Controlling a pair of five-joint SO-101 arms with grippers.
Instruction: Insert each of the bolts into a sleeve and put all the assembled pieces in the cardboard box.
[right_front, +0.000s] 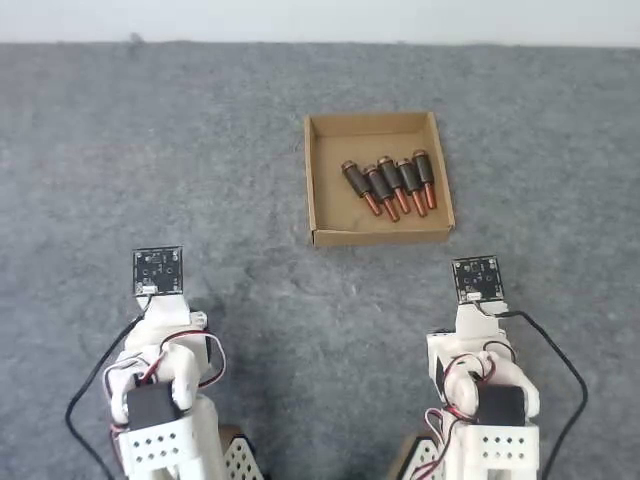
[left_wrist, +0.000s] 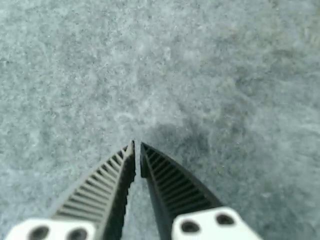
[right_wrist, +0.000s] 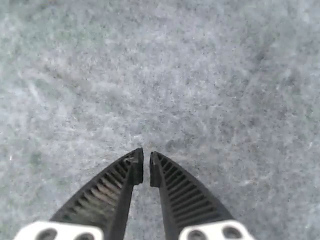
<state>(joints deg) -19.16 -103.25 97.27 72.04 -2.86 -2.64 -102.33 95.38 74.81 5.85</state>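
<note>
1. The cardboard box (right_front: 380, 237) sits open-topped on the grey, felt-like tabletop (right_front: 200, 150), toward the far side and well apart from both arms.
2. Five assembled pieces (right_front: 393, 180) lie flat inside the box, side by side in a close, slightly fanned row, from the middle of the box floor over toward one side wall.
3. Each piece is a dark sleeve (right_front: 352, 175) with a copper-coloured bolt (right_front: 372, 205) sticking out of it. The sleeve ends point toward the far wall of the box and the bolt ends toward the near wall.
4. Neighbouring pieces look to be touching or nearly so along their lengths.
5. In the high view, one arm (right_front: 160, 390) stands at the near edge of the tabletop and the other arm (right_front: 485, 395) stands beside it. Each carries a small square circuit board (right_front: 158, 270) at its front end. Which arm is which can be told from that view.
6. The left gripper (left_wrist: 137, 145) is closed with nothing between its ribbed black fingers (left_wrist: 112, 175). The tips almost meet, just above the grey tabletop covering.
7. The right gripper (right_wrist: 146, 152) is likewise closed and holds nothing. A thin slit remains between its fingertips (right_wrist: 136, 160), and it too is over bare grey covering.
</note>
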